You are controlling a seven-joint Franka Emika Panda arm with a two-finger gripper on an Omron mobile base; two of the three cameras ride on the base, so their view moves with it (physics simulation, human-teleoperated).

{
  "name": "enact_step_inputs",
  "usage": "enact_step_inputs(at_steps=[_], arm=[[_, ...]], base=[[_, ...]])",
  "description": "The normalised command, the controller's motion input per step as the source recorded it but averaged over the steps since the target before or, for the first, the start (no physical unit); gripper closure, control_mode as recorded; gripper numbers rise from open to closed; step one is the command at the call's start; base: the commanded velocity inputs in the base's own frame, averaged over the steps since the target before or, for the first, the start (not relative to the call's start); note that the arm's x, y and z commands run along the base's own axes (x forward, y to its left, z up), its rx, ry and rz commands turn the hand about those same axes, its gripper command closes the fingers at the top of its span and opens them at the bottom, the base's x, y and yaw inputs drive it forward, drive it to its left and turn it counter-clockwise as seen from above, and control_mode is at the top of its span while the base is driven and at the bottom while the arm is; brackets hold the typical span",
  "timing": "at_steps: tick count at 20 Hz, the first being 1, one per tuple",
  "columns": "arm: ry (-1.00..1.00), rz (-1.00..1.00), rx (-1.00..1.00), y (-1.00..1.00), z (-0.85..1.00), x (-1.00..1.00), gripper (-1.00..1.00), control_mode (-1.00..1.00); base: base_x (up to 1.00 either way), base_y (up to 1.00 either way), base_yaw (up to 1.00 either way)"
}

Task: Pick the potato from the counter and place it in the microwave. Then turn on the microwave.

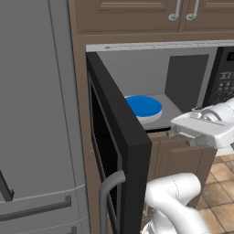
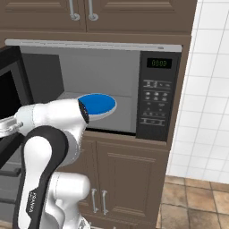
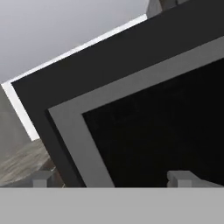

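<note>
The microwave [image 2: 112, 89] stands with its door [image 1: 114, 151] swung wide open, and its green display [image 2: 159, 63] reads 00:00. A blue plate [image 2: 99, 104] lies inside. The claw [image 3: 113, 178] is wide open, holds nothing, and faces the door's dark glass closely.

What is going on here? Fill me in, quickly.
A white robot arm is working at a built-in microwave whose door is swung wide open. Inside sits a blue plate; the potato is not on it. The gripper is open and holds nothing, pointed closely at the inner face of the door. The microwave's display reads zeros, so it does not look started yet. Fetching the potato seems the likely next step.
</note>
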Motion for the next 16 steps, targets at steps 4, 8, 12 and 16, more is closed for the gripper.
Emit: enact_step_inputs(at_steps=[4,8,12,16], arm=[[0.0,-0.3,0.0,-0.43,0.0,0.0,-1.0,-1.0],[0.0,-0.32,0.0,-0.35,0.0,-0.04,-1.0,-1.0],[0.0,-0.34,0.0,-0.28,0.0,-0.13,-1.0,-1.0],[0.0,-0.38,0.0,-0.19,0.0,-0.03,-1.0,-1.0]], base=[[0.0,0.0,0.0],[0.0,0.0,0.0],[0.0,0.0,0.0],[0.0,0.0,0.0]])
